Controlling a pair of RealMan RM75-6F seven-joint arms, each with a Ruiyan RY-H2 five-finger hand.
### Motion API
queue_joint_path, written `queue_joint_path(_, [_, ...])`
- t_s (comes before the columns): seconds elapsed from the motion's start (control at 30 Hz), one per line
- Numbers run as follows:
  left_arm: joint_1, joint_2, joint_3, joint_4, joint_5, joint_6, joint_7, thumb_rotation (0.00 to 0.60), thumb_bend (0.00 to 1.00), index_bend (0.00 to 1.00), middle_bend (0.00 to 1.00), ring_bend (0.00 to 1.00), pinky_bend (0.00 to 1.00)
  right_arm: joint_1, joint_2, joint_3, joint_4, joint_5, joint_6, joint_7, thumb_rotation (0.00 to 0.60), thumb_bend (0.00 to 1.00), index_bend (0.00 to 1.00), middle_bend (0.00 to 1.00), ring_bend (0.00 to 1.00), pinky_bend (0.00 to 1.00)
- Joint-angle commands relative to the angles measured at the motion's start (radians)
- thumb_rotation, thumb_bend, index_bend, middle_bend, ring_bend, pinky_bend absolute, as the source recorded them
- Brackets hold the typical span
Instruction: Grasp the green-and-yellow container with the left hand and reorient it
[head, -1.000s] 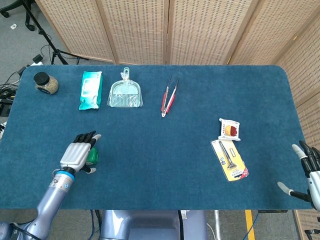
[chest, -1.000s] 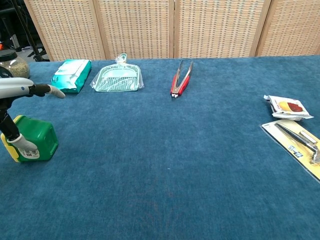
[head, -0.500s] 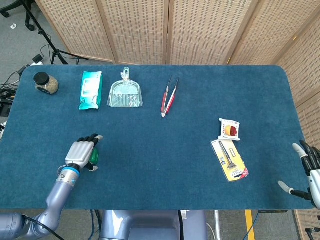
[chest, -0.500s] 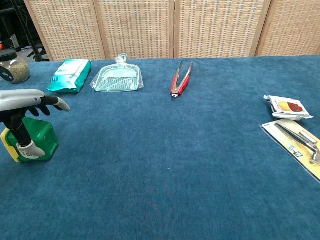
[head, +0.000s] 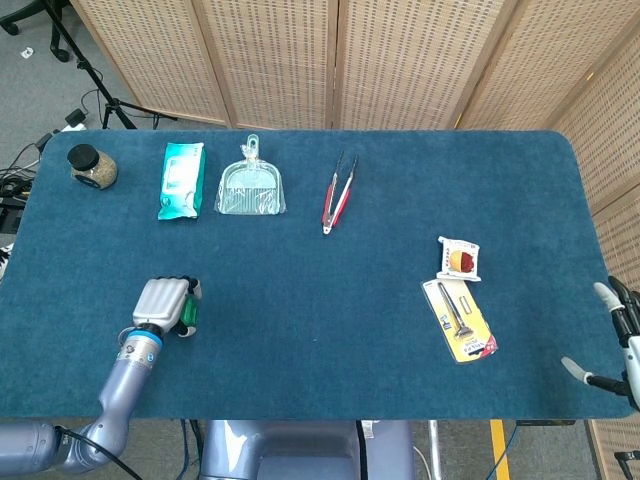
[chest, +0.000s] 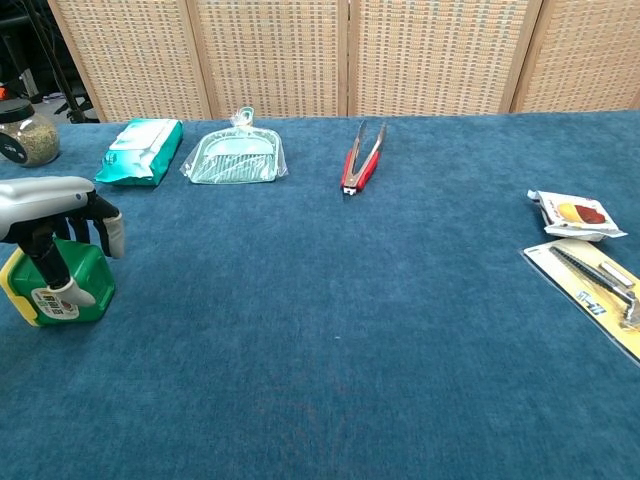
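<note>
The green-and-yellow container (chest: 82, 282) lies on the blue table at the near left, its yellow end toward the left edge. My left hand (chest: 45, 200) covers it from above: the fingers (chest: 110, 234) curl down over its far side and the thumb presses its labelled front. In the head view the left hand (head: 160, 301) hides most of the container (head: 188, 316). My right hand (head: 619, 346) hangs off the table's right edge, fingers spread, holding nothing.
Along the back of the table (head: 320, 290) stand a jar (head: 92, 166), a teal wipes pack (head: 181, 179), a clear dustpan (head: 251, 187) and red tongs (head: 337, 190). A snack packet (head: 460, 258) and a yellow carded tool (head: 461, 319) lie right of centre.
My left hand's fingers, stretched out over the container before, have curled down around it. The hand has sunk slightly toward the table. The right hand barely shifted.
</note>
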Motion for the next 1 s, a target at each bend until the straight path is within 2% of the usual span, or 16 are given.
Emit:
queue_joint_path(0.03, [0.002, -0.012, -0.004, 0.013, -0.007, 0.010, 0.003, 0.600, 0.17, 0.52, 0.46, 0.42, 0.39, -0.001, 0.000, 0.002, 0.003, 0.005, -0.001, 0.005, 0.600, 0.00, 0.02, 0.00, 0.00, 0.00])
queue_joint_path(0.3, [0.023, 0.003, -0.027, 0.006, 0.037, -0.008, -0.076, 0.600, 0.21, 0.55, 0.48, 0.45, 0.42, -0.002, 0.001, 0.008, 0.010, 0.018, -0.004, 0.016, 0.600, 0.00, 0.02, 0.00, 0.00, 0.00])
queue_joint_path(0.53, [0.087, 0.105, -0.030, -0.060, 0.193, -0.066, -0.263, 0.600, 0.22, 0.56, 0.49, 0.47, 0.45, -0.002, -0.001, 0.007, 0.008, 0.014, -0.003, 0.008, 0.600, 0.00, 0.02, 0.00, 0.00, 0.00])
queue_joint_path(0.63, [0.122, 0.119, -0.028, -0.049, 0.294, -0.066, -0.358, 0.600, 0.22, 0.57, 0.50, 0.48, 0.45, -0.002, -0.002, 0.008, 0.007, 0.015, -0.003, 0.006, 0.600, 0.00, 0.02, 0.00, 0.00, 0.00])
queue_joint_path(0.7, [0.157, 0.104, -0.025, 0.005, 0.421, -0.066, -0.491, 0.600, 0.21, 0.57, 0.50, 0.48, 0.45, -0.002, -0.003, 0.008, 0.007, 0.015, -0.004, 0.003, 0.600, 0.00, 0.02, 0.00, 0.00, 0.00])
queue_joint_path(0.8, [0.205, 0.049, -0.004, 0.154, 0.663, -0.049, -0.776, 0.600, 0.21, 0.57, 0.50, 0.48, 0.45, 0.001, -0.006, 0.007, 0.008, 0.013, -0.008, -0.004, 0.600, 0.00, 0.02, 0.00, 0.00, 0.00])
queue_joint_path(0.87, [0.229, -0.003, 0.015, 0.271, 0.781, -0.013, -0.957, 0.600, 0.21, 0.58, 0.50, 0.48, 0.45, 0.002, -0.008, 0.006, 0.007, 0.011, -0.011, -0.008, 0.600, 0.00, 0.02, 0.00, 0.00, 0.00])
queue_joint_path(1.0, [0.254, -0.095, 0.031, 0.453, 0.880, 0.043, -1.203, 0.600, 0.21, 0.58, 0.50, 0.48, 0.45, 0.001, -0.009, 0.005, 0.005, 0.007, -0.008, -0.015, 0.600, 0.00, 0.02, 0.00, 0.00, 0.00])
